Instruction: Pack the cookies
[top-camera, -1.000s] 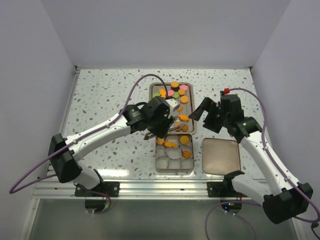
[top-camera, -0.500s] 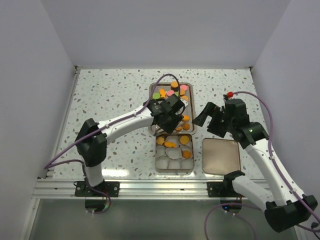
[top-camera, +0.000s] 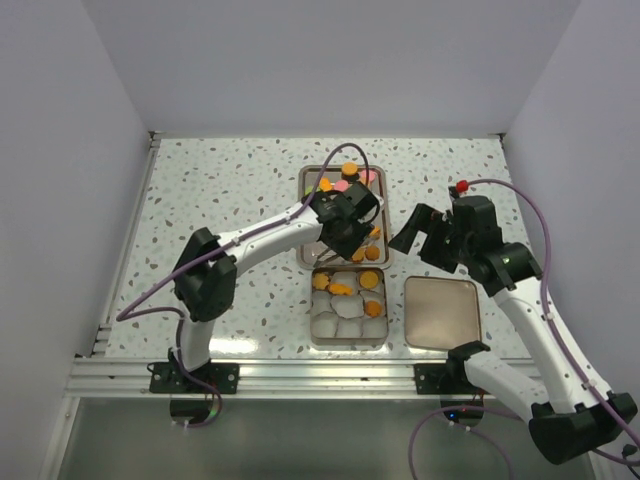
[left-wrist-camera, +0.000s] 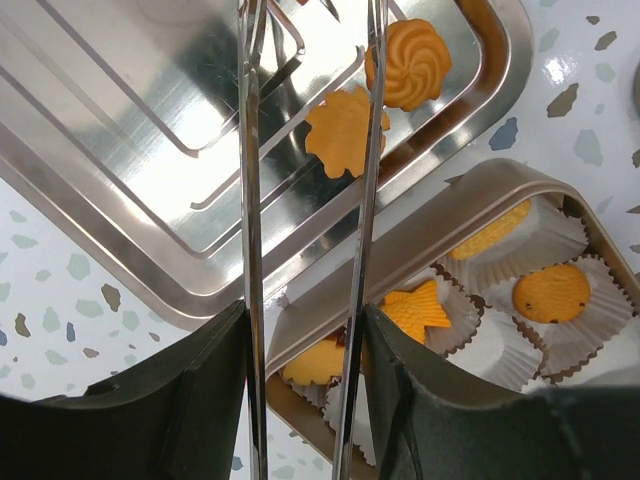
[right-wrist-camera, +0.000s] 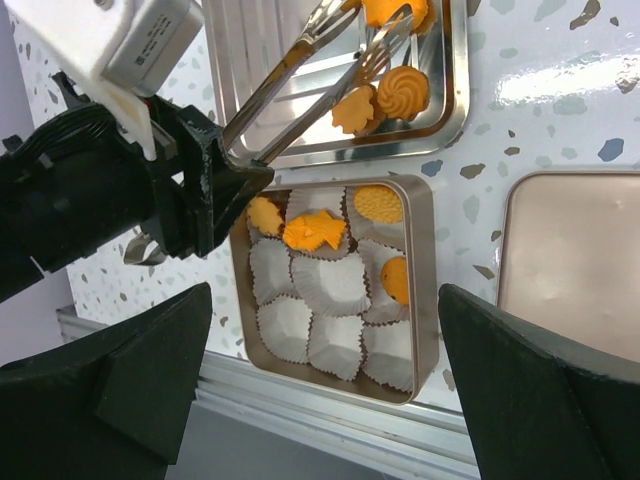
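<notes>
Over the speckled desk (top-camera: 220, 190), the left claw (left-wrist-camera: 305, 322) is clamped on a pair of metal tongs (left-wrist-camera: 248, 150). The two blades run out from between its dark fingers across the steel tray (left-wrist-camera: 120, 210). They stand slightly apart, and their tips are over the right side of the tray; whether they grip anything cannot be told.

The cookies (left-wrist-camera: 345, 130) are divided between two places. On the tray, a flower-shaped orange one and a swirled orange one lie just beside each other near the right-hand blade. More lie at the tray's far end, mostly orange with some pink. Four other orange cookies rest in the paper cups (right-wrist-camera: 330, 285) of the tin box (right-wrist-camera: 425, 290), in the rows nearest the tray. This box sits just beside the tray's near edge.

The right claw (right-wrist-camera: 325, 290) hangs above the desk just right of the tray with its jaws spread wide and nothing between them. A flat lid (right-wrist-camera: 570, 260) lies on the desk just right of the box.
</notes>
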